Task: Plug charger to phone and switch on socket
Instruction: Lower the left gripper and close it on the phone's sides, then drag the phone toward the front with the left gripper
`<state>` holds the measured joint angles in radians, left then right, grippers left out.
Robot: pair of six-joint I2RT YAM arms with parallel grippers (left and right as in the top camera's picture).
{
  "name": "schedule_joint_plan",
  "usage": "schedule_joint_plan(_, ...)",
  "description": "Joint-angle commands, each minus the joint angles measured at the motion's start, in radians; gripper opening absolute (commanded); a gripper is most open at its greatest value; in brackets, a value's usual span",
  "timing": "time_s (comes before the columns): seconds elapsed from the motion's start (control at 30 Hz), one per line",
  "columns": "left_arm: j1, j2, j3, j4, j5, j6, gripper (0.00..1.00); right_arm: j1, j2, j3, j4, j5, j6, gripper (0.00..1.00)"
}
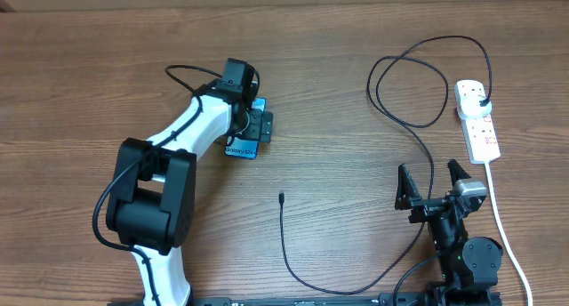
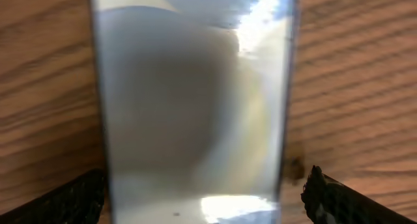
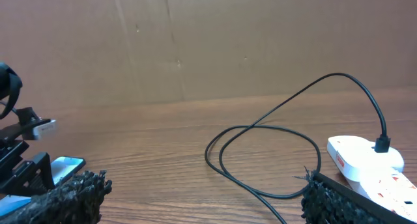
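phone: phone (image 1: 240, 148) lies flat on the table (image 1: 356, 39) at 10 o'clock of table centre; screen up, partly under the left arm's head
left gripper: left gripper (image 1: 260, 125) hangs right over the phone; in the left wrist view its fingers (image 2: 335, 199) stand wide apart on either side of the phone body; no clamp visible, contact cannot be told
charger, plug end: charger (image 1: 418, 128) has its white adapter (image 1: 481, 100) already in the top outlet of the socket (image 1: 477, 121), at 2 o'clock
charger, phone end: connector tip (image 1: 281, 197) lies loose on the wood just below centre, toward 6 o'clock; at 5 o'clock from the phone and well apart from it; nothing holds it
right gripper: right gripper (image 1: 433, 183) sits at 4 o'clock, jaws spread, empty; the cable runs just beside it, the socket lies at 1 o'clock from it
switch: red marks on the socket too small to read; on or off cannot be told
cord: thick white cord (image 1: 507, 235) trails from the socket toward 5 o'clock
done: plug seated in the socket, by the look of it
left: pick up the tip; mate it to the phone port; flip the switch; so early stage, I judge
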<state>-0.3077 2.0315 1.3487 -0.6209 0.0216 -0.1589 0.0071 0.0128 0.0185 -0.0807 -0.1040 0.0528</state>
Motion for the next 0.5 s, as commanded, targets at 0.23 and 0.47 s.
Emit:
schedule_joint_plan(0.23, -0.042, 0.039, -0.008, 0.013, 0.03, 0.025, 1.0, 0.004, -0.01, -0.011, 0.003, 0.005, 0.005, 1.0)
schedule_joint_plan(0.47, -0.04, 0.041, -0.008, -0.006, 0.019, 0.025, 0.81, 0.003, -0.01, -0.011, 0.003, 0.005, 0.005, 1.0)
